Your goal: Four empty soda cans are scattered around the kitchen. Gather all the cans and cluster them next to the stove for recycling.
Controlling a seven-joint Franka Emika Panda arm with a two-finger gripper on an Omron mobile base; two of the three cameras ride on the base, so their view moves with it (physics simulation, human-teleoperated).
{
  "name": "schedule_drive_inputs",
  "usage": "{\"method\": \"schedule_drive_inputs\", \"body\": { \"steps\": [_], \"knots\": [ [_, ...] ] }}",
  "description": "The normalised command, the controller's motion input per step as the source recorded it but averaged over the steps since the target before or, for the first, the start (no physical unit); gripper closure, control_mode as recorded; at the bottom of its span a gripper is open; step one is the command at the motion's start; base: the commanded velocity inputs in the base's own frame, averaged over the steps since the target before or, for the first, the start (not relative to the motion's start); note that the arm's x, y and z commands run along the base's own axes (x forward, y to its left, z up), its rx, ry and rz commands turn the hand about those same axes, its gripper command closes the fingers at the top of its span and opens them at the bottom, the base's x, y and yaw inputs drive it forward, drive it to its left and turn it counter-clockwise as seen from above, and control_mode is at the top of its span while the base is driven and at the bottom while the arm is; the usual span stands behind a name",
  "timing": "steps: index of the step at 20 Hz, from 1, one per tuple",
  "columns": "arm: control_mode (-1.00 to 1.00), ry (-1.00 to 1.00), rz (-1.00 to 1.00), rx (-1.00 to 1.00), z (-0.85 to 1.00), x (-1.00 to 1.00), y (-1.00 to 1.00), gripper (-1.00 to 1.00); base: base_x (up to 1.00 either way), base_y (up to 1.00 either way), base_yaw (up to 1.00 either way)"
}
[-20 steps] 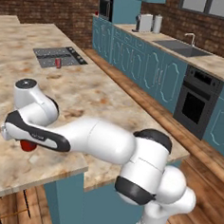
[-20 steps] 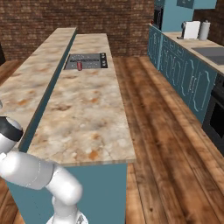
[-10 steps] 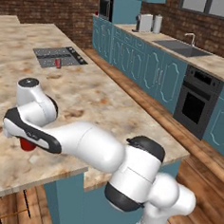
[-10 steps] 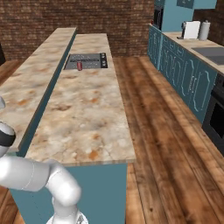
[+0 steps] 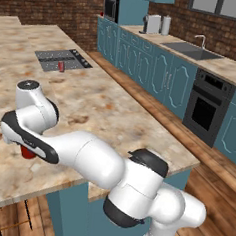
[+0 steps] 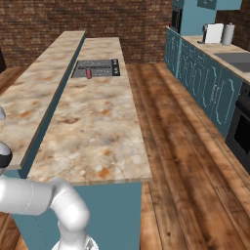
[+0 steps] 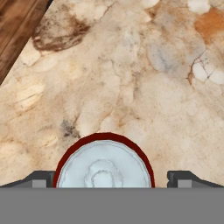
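A red soda can [image 7: 104, 168] with a silver top stands upright on the beige marbled island counter [image 7: 131, 87]. My gripper [image 7: 111, 180] hangs straight above it, open, one fingertip [image 7: 40, 179] on each side; the left tip is near the rim and a gap shows on the right. In the left base view the hand [image 5: 24, 135] covers most of this can [image 5: 27, 152], near the counter's front left. A second can [image 5: 61, 66] stands on the black stove [image 5: 49, 57] at the island's far end. The right base view shows that can [image 6: 88, 73] and the stove [image 6: 102, 66] too.
The counter's edge and wooden floor [image 7: 17, 26] lie close to the near can. A raised bar ledge [image 6: 44, 83] runs along the island's left side. Teal cabinets, a built-in oven [image 5: 206, 109] and a sink [image 5: 188, 50] line the wall across the wooden aisle.
The arm's elbow and shoulder have swung lower and further left. The hand and the can below it have stayed in the same spot.
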Motion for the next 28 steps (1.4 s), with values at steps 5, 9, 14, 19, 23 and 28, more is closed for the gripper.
{"method": "schedule_drive_inputs", "body": {
  "steps": [5, 9, 14, 19, 23, 28],
  "knots": [
    [-1.0, 0.0, 0.0, 0.03, -0.1, 0.0, 0.0, -1.0, 0.0, 0.0, 0.0],
    [-1.0, 0.03, 0.0, 0.02, -0.07, 0.0, 0.0, -1.0, 0.0, 0.0, 0.0],
    [-1.0, 0.05, 0.0, 0.0, -0.01, 0.0, 0.0, 1.0, 0.0, 0.0, 0.0],
    [-1.0, 0.04, 0.02, 0.0, 0.0, 0.01, -0.07, 1.0, 0.0, 0.0, 0.0],
    [-1.0, -0.06, 0.05, 0.0, 0.07, -0.52, -0.58, 1.0, 0.0, 0.0, 0.0],
    [-1.0, -0.06, 0.04, 0.0, 0.32, -0.71, -0.91, 1.0, 0.0, 0.0, 0.0]
  ]
}}
